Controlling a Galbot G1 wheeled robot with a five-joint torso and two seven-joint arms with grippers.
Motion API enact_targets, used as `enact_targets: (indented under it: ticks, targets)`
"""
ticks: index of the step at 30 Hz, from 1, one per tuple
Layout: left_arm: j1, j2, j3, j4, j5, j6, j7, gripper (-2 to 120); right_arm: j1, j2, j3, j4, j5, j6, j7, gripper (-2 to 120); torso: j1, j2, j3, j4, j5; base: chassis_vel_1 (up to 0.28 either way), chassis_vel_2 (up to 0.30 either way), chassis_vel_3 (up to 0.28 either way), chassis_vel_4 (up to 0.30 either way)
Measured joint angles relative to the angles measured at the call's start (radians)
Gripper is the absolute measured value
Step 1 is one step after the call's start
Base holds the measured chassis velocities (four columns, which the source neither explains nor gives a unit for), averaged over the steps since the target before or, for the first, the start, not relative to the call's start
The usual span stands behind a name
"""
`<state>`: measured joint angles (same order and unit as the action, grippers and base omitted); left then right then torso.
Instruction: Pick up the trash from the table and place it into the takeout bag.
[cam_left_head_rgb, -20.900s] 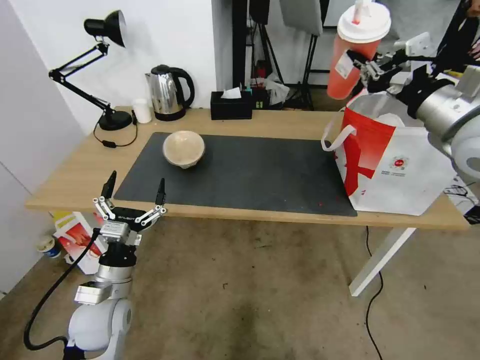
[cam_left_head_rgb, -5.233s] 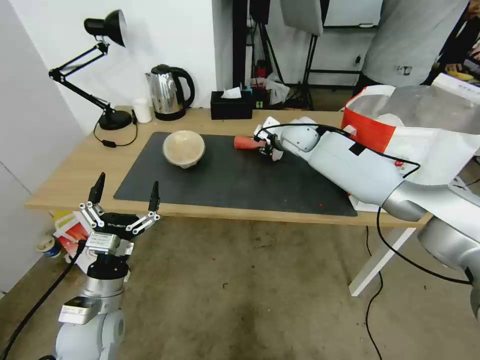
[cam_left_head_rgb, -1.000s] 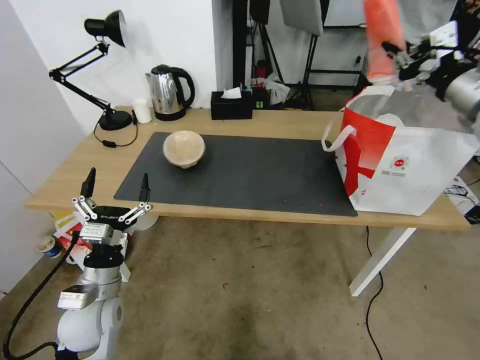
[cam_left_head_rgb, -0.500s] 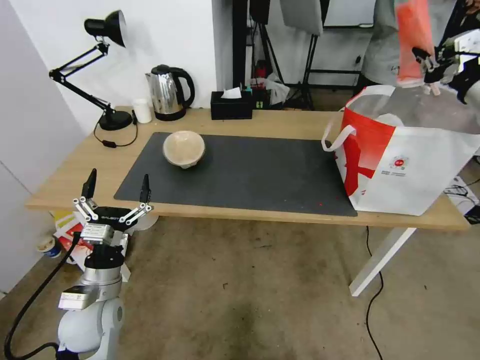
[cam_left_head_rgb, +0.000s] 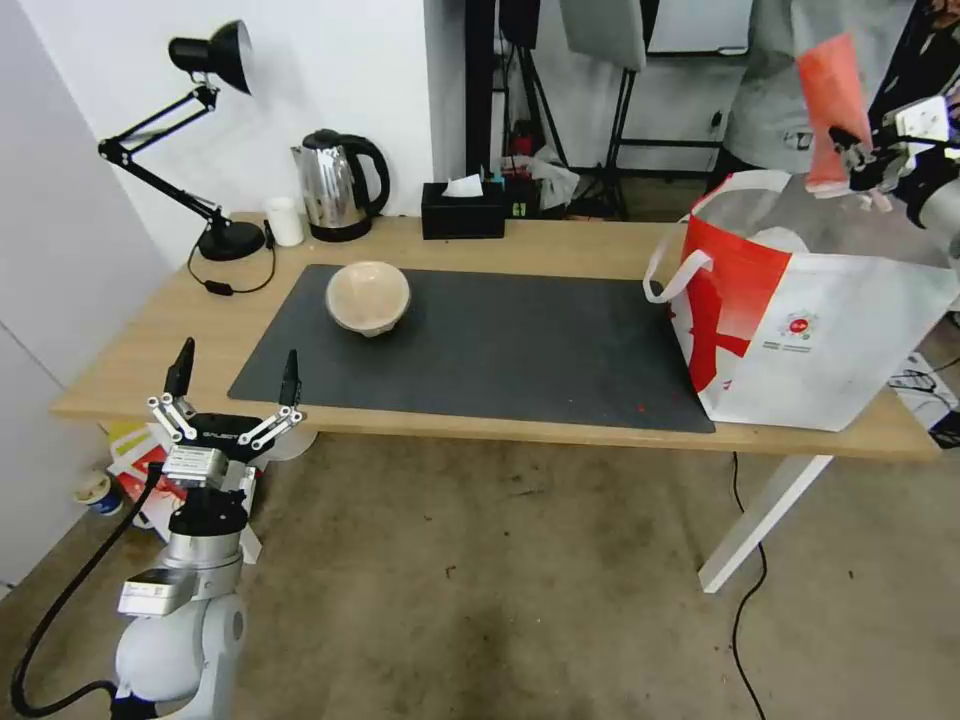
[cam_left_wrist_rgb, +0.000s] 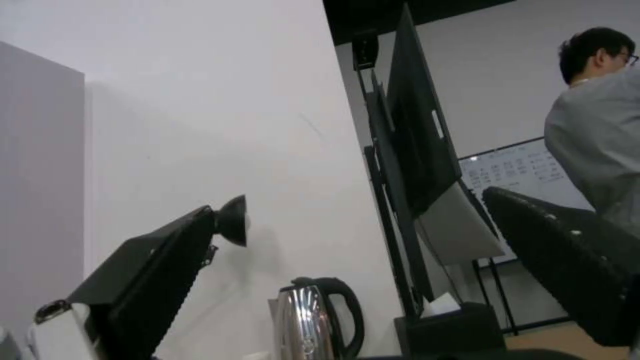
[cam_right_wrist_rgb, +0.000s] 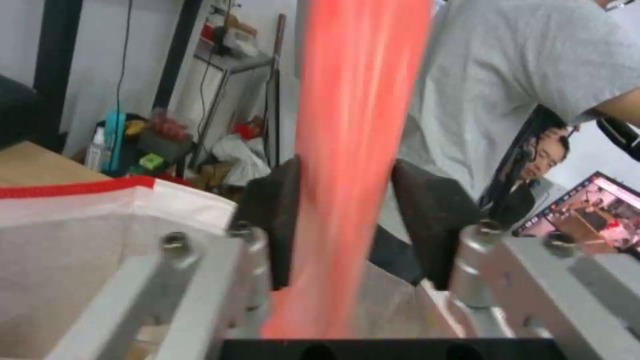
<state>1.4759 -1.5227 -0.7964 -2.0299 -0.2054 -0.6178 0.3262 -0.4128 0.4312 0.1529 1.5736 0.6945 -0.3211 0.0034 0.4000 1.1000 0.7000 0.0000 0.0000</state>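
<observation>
Overhead | right gripper (cam_left_head_rgb: 852, 160) releases red cup (cam_left_head_rgb: 832, 108) above takeout bag (cam_left_head_rgb: 800, 330); logo unreadable | left gripper (cam_left_head_rgb: 233, 385) released, just off table (cam_left_head_rgb: 560, 245) edge

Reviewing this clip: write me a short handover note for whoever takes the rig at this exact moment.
Right gripper: letting go of the red cup above the open takeout bag at the table's right end; cup not yet inside.
Left gripper: open, idle, just off the table's front left edge.
Beige bowl: on the dark mat, untouched.
Done: cup lifted off the table and carried over the bag.
Left: drop the cup in, then bag the beige bowl.
</observation>
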Motion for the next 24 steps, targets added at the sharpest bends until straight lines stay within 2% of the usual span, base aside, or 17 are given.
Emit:
enact_targets:
  ticks: [2,5,8,10,11,15,18,24]
  targets:
    - [0.0,0.001,0.0,0.0,0.0,0.0,0.0,100,0.0,0.0,0.0,0.0,0.0,-0.003,0.001,41,0.0,0.0,0.0,0.0,0.0,0.0,0.0,0.0,0.0]
    - [-0.002,0.004,0.0,0.0,-0.001,0.0,0.0,100,0.0,0.002,-0.001,0.0,-0.003,-0.016,0.01,57,0.0,0.0,0.0,0.0,0.0,0.0,0.0,0.0,0.0]
    - [-0.002,0.006,-0.001,0.0,-0.002,0.0,0.0,100,0.0,0.003,-0.001,0.0,-0.005,-0.019,0.011,64,0.0,0.0,0.0,0.0,0.0,0.0,0.0,0.0,0.0]
    - [-0.002,0.008,-0.002,0.0,-0.002,0.0,0.0,100,-0.001,0.004,-0.002,0.0,-0.008,-0.023,0.012,75,0.0,0.0,0.0,0.0,0.0,0.0,0.0,0.0,0.0]
    - [-0.002,0.008,-0.002,0.0,-0.002,0.0,0.0,100,-0.001,0.004,-0.002,0.0,-0.008,-0.023,0.012,75,0.0,0.0,0.0,0.0,0.0,0.0,0.0,0.0,0.0]
    - [-0.002,0.009,-0.002,0.002,-0.003,0.0,0.0,100,-0.002,0.007,-0.003,0.003,-0.008,-0.027,0.014,93,0.0,0.0,0.0,0.0001,0.0,0.0,0.0,0.0,0.0]
    - [-0.003,0.01,-0.002,0.002,-0.003,0.0,0.0,100,-0.002,0.007,-0.003,0.008,-0.008,-0.029,0.016,99,0.0,0.0,0.0,0.0,0.0,0.0,0.0,0.0,0.0]
    - [-0.006,0.009,-0.002,0.002,-0.004,0.0,0.0,100,-0.011,0.005,-0.001,0.037,-0.001,-0.031,0.035,100,0.0,0.0,0.0,0.0,0.0,0.0,0.0,0.0,0.0]
